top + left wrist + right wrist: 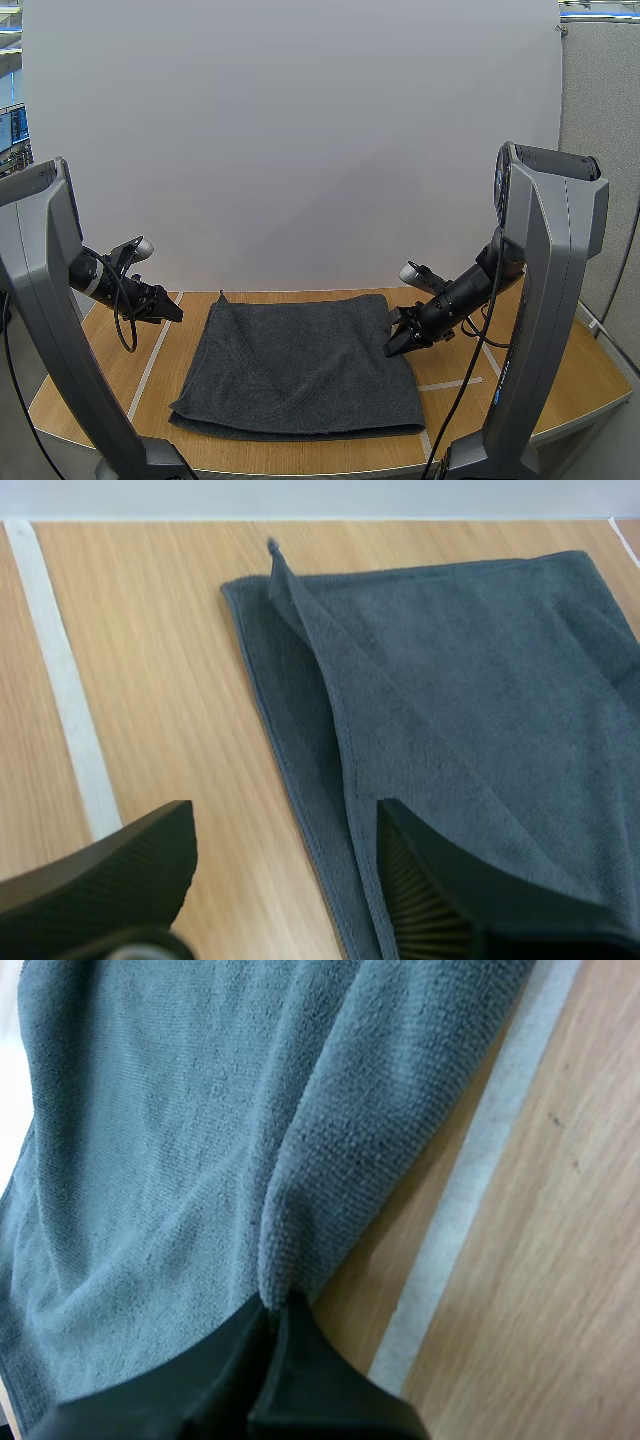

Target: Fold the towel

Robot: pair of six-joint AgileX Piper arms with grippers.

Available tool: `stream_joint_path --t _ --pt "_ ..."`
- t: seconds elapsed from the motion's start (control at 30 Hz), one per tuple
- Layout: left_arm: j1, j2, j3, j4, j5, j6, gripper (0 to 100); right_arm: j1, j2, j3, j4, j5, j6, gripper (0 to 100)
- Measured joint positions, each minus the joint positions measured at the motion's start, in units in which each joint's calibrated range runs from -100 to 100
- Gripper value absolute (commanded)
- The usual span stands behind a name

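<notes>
A dark grey towel (300,365) is lying folded in two layers at the middle of the wooden table (560,385), between two robot arms. The left arm (45,250) is reaching down and inward from its tall grey link. Its left gripper (172,314) is hanging low over bare wood just off the towel's left edge, beside a white tape line (150,362). Its fingers (110,875) are standing wide apart, ribbed faces turned to each other, gripping nothing. One is sitting over the wood and the other over the towel's border, where the upper layer is lying skewed back from the lower one and one far corner is poking up. The right arm (555,240) is sloping down and inward to the towel's right edge near its far corner. There the right gripper (395,345) is pinching a raised ridge of cloth, its fingertips closed tight on the fabric, just inside a tape strip (470,1190) running along the table.
</notes>
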Motion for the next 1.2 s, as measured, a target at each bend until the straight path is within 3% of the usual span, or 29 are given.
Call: stream_joint_path --t 0.1,0.2,0.23,0.43,1.2 --pt "-0.15 0.0 -0.8 -0.4 0.0 0.0 85 0.0 0.0 0.0 0.0 0.0 0.0 0" --pt "-1.62 0.0 -1.3 -0.1 0.0 0.0 85 0.0 0.0 0.0 0.0 0.0 0.0 0" --pt "-2.95 0.0 -1.3 0.7 0.0 -0.2 85 0.0 0.0 0.0 0.0 0.0 0.0 0" --pt "-6.76 0.0 -1.3 1.2 -1.3 -1.4 85 0.0 0.0 0.0 0.0 0.0 0.0 0" --pt "-7.35 6.5 -1.4 -1.0 -5.2 0.2 85 0.0 0.0 0.0 0.0 0.7 -0.1 0"
